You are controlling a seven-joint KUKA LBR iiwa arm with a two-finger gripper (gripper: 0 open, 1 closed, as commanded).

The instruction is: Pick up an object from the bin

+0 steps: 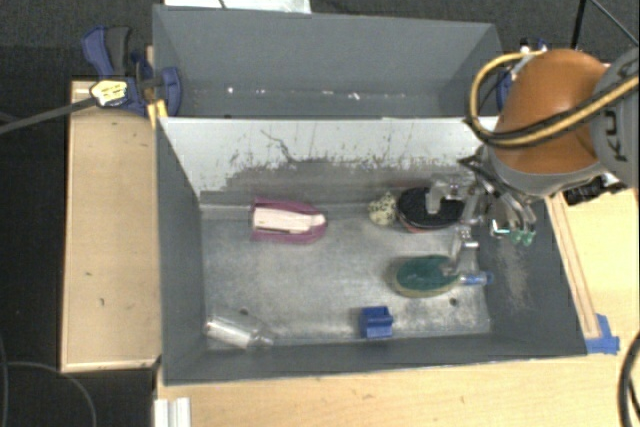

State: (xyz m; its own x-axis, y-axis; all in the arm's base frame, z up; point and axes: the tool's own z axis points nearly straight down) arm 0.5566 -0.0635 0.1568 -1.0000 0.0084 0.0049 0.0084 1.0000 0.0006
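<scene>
Toward four o'clock on the floor of the grey metal bin [180,245]: robot's tool [466,267], low over that floor and standing at the three o'clock rim of a flat, dark green oval disc [420,277]. Touching the disc or just beside it, cannot tell which. Cannot tell either whether released, clenched or grasping anything, metal parts there too tangled to read. Lying flat on the bin floor, that green disc, well right of centre and nearer the front wall than the back. At twelve o'clock from it, close under the back slope, a black round disc-like thing [418,212], partly hidden by the tool's metal parts. Just beside its nine o'clock side, a small pale speckled lump [382,210]. Further along toward nine o'clock, well apart from both, a pale pink and mauve plastic piece [288,221], long side across the bin. At seven o'clock from the green disc, near the front wall, a small blue block [376,322], apart from everything else. Down in the seven o'clock corner, a clear plastic item [238,333] lying on the floor, kind not readable. Up at two o'clock from the tool, rounded orange cover [548,105] on the wrist, with yellow and black cables [497,85] looped about it. Reach into the bin from three o'clock, over the right wall.
</scene>
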